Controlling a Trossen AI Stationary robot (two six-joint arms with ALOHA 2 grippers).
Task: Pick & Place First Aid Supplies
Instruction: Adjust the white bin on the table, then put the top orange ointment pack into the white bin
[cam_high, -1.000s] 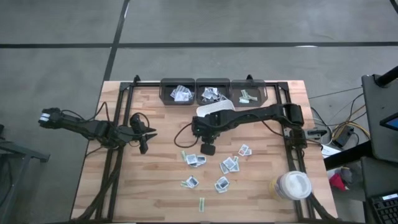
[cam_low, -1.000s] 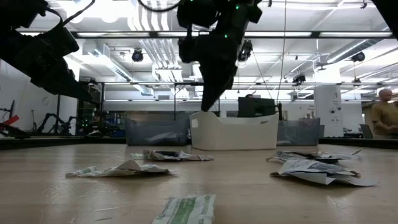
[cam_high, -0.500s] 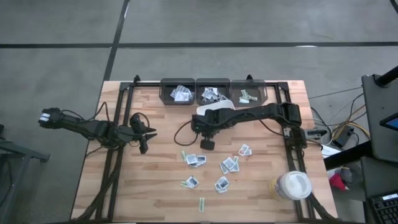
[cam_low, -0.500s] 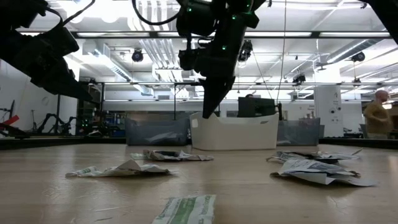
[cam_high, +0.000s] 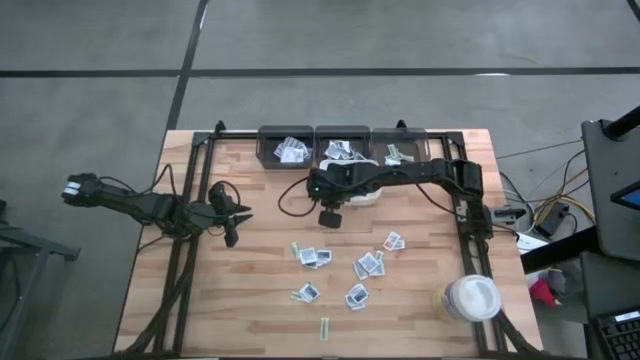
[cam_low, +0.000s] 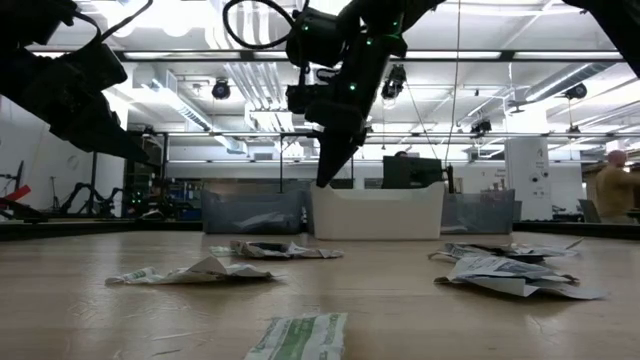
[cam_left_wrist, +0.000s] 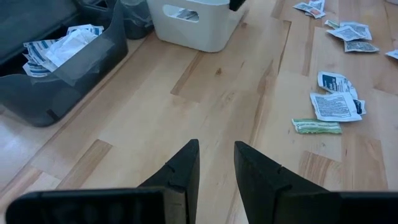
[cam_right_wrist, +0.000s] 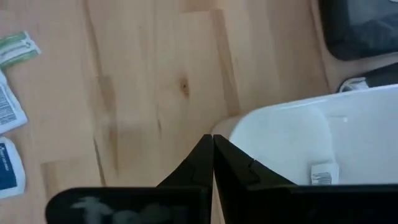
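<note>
**Right end effector closed above the tray's edge; supplies scattered on the surface**

Hovering above the wooden surface (cam_high: 250, 290), the right end effector (cam_right_wrist: 212, 144) has its two dark fingers pressed together with nothing visible between them. Its tips point down at the near corner of the white tray (cam_right_wrist: 292, 140), where the rim meets bare wood. From above, the right arm reaches in from the right side, and the tray (cam_high: 362, 196) shows only partly beneath it, just in front of the middle of three dark bins (cam_high: 342, 150) at the far edge. A small tag or packet (cam_right_wrist: 321, 175) lies inside the tray.

The left end effector (cam_left_wrist: 214, 163) waits over the left part of the surface, fingers slightly parted and empty, well apart from the tray.

The first aid supplies (cam_high: 345, 270) lie loose in a cluster on the surface, nearer than the tray and toward the centre: flat white packets with blue print and a few narrow greenish strips (cam_high: 325, 327). More packets fill the dark bins (cam_left_wrist: 59, 68). A round white-lidded jar (cam_high: 470, 298) stands near the right front corner.
</note>
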